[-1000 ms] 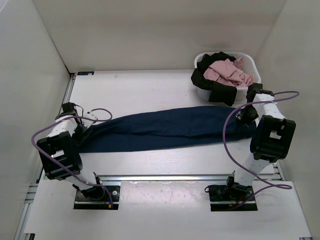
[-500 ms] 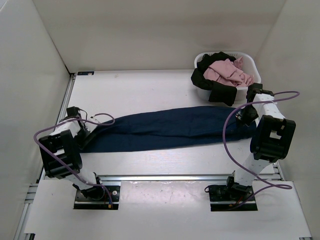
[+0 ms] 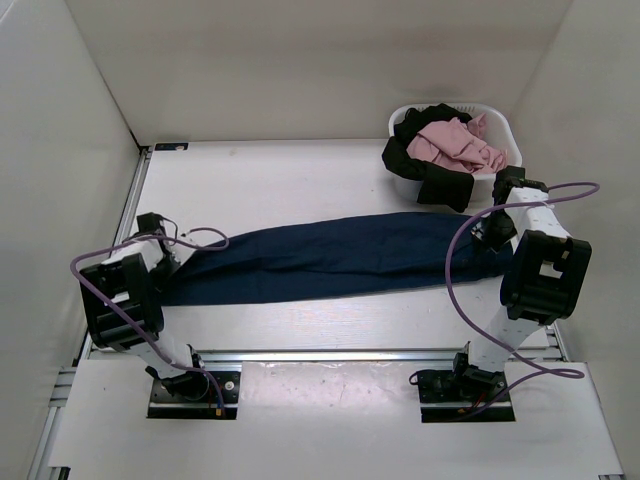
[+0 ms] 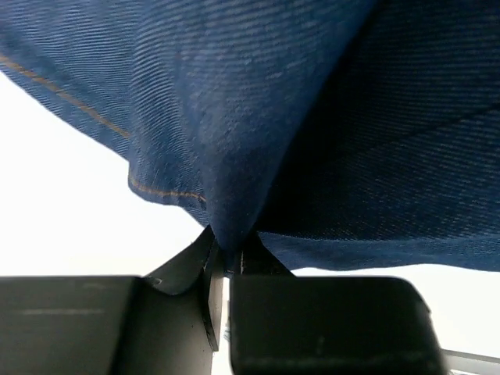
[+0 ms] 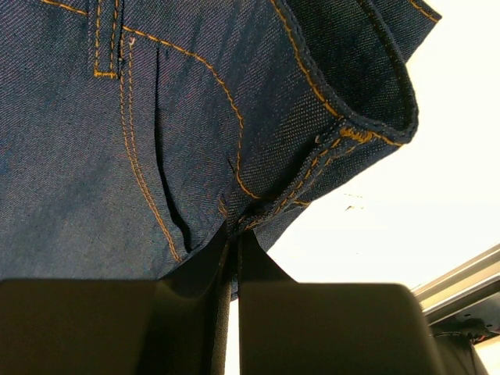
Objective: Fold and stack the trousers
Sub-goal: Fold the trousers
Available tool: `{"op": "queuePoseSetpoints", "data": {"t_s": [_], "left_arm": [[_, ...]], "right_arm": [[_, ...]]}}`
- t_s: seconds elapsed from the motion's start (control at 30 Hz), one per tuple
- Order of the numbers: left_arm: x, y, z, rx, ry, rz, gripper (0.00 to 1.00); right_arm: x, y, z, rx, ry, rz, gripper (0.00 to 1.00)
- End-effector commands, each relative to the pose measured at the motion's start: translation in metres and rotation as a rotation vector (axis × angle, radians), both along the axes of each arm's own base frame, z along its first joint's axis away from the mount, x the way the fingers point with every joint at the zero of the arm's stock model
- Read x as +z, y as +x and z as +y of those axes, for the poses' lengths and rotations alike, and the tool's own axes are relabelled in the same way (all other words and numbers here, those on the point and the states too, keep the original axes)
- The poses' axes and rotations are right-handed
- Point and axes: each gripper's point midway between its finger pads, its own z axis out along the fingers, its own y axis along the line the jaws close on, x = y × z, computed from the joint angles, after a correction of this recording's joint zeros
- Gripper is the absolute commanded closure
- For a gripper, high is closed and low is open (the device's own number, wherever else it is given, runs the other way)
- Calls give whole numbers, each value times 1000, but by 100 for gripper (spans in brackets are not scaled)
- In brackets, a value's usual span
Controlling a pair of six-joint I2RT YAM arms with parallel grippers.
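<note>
The trousers (image 3: 330,256), dark navy denim with tan stitching, lie stretched in a long band across the table between the two arms. My left gripper (image 3: 172,262) is at their left end, the leg hems. In the left wrist view the left gripper (image 4: 230,254) is shut on a pinched fold of the trousers (image 4: 312,117). My right gripper (image 3: 492,238) is at the right end. In the right wrist view the right gripper (image 5: 236,234) is shut on the waistband edge of the trousers (image 5: 156,117), beside a stitched pocket.
A white laundry basket (image 3: 505,135) stands at the back right, holding pink (image 3: 455,143) and black (image 3: 425,170) garments; the black one hangs over its front rim. White walls close in the table on three sides. A metal rail (image 3: 330,355) runs along the near edge.
My left gripper moved in over the trousers' left end and went from open to shut on the fabric. The right arm and the trousers' right end stayed still.
</note>
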Motion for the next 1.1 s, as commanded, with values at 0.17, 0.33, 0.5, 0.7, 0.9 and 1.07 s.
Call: {"op": "queuePoseSetpoints", "data": {"t_s": [0.17,0.33,0.5,0.7,0.9,1.07], "left_arm": [[76,58,27,35,110,-206,86],[117,98,36,37,116,-297,86],[149,139,50,62,140,-385,86],[159,146,49,62,130,-415,86],[82,37,49,83,146,-134,86],[34,-36,25,66,98,32,86]], "right_arm": [[34,16,-13,-13,-65,-75,100],[64,35,-23,-18,-95,-152,100],[85,47,-34,-44,-92,-207,100],[78,41,-31,-41,-76,-181,100],[57,7,-31,-66,-66,-129,100],[18,-16,-29,-69,-52,-63,100]]}}
